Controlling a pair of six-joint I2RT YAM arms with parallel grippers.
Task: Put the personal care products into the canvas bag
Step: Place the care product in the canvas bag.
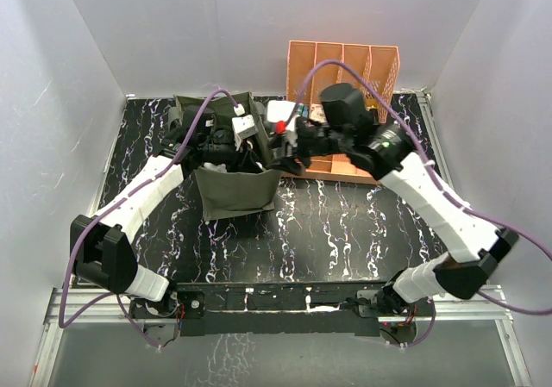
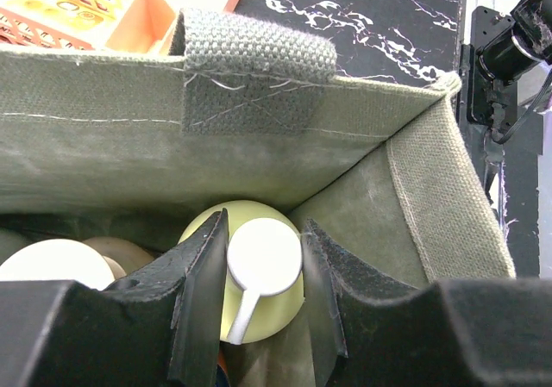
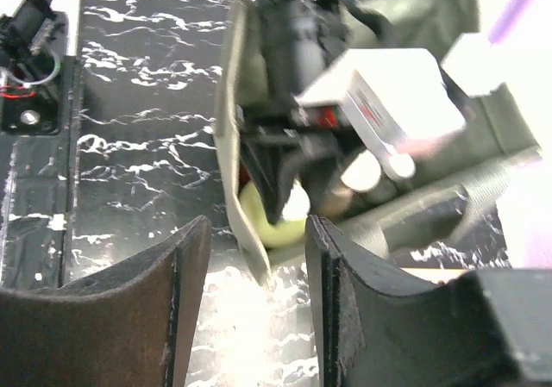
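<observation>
The olive canvas bag (image 1: 235,193) stands open left of the table's middle. My left gripper (image 1: 226,146) is down inside it. In the left wrist view its fingers (image 2: 265,225) press on both sides of the white pump cap of a pale yellow bottle (image 2: 280,314), which stands upright in the bag's corner (image 2: 362,197). Two more pale bottle tops (image 2: 56,262) show beside it. My right gripper (image 1: 289,159) hovers at the bag's right edge. Its fingers (image 3: 257,227) are open and hold nothing, above the bag's rim (image 3: 231,128) and the yellow bottle (image 3: 259,215).
A peach slotted organiser (image 1: 345,64) stands at the back right, close behind my right arm. Small packages (image 1: 280,111) lie inside it. The left arm's black gripper fills most of the bag's mouth. Black marbled table (image 1: 345,223) surrounds the bag.
</observation>
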